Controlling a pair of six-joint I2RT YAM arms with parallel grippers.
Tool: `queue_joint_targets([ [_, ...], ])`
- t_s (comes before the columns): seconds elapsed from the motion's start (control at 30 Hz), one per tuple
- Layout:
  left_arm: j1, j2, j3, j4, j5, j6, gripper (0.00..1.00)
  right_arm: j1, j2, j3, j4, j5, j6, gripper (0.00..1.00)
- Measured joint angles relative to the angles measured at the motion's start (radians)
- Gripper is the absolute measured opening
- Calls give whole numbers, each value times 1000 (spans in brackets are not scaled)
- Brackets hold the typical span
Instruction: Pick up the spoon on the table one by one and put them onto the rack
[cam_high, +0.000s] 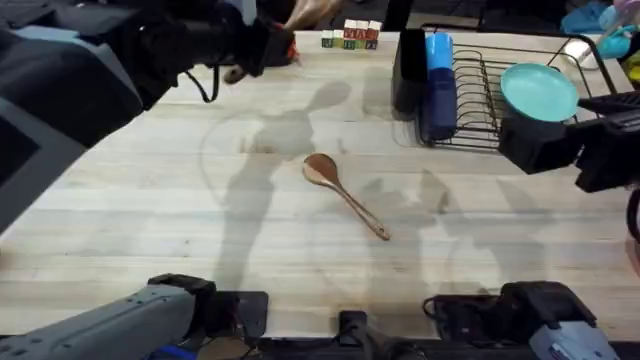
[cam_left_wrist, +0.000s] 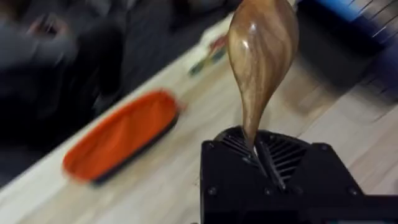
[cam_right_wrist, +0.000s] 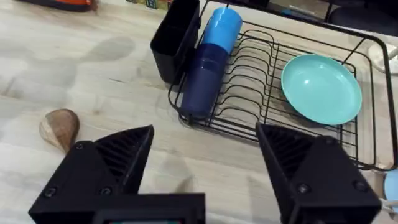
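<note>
Table (cam_high: 150, 210): pale plank top, grain visible.

Spoon no. 1 (cam_high: 343, 193): brown wood, lies flat near table centre, bowl toward far side, handle running toward the right arm's base. Untouched; its bowl also shows in right wrist view (cam_right_wrist: 60, 127).

Spoon no. 2 (cam_left_wrist: 261, 56): clamped by its handle in the left gripper (cam_left_wrist: 264, 155), bowl sticking out past the fingertips. Left arm is raised at far left of table, dark and blurred in overhead view.

Rack (cam_high: 487, 100): black wire, far right of table. Black box utensil holder (cam_high: 407, 70) at its left end; blue cup (cam_high: 438, 85) lying just beside holder; teal plate (cam_high: 540, 90) leaning in the wires.

Right gripper (cam_right_wrist: 205, 165): fingers spread wide, holding nothing, above table near rack's front edge.

Orange pouch (cam_left_wrist: 121, 137): flat on table, probably near far-left edge, apart from rack.
</note>
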Motion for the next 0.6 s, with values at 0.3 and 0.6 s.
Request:
queue_joint_targets([
  [0.3, -7, 2, 0, 284, 304, -107, 43, 0, 0, 0, 0, 0, 0, 992],
  [0.6, -98, 8, 0, 422, 372, -136, 44, 0, 0, 0, 0, 0, 0, 992],
])
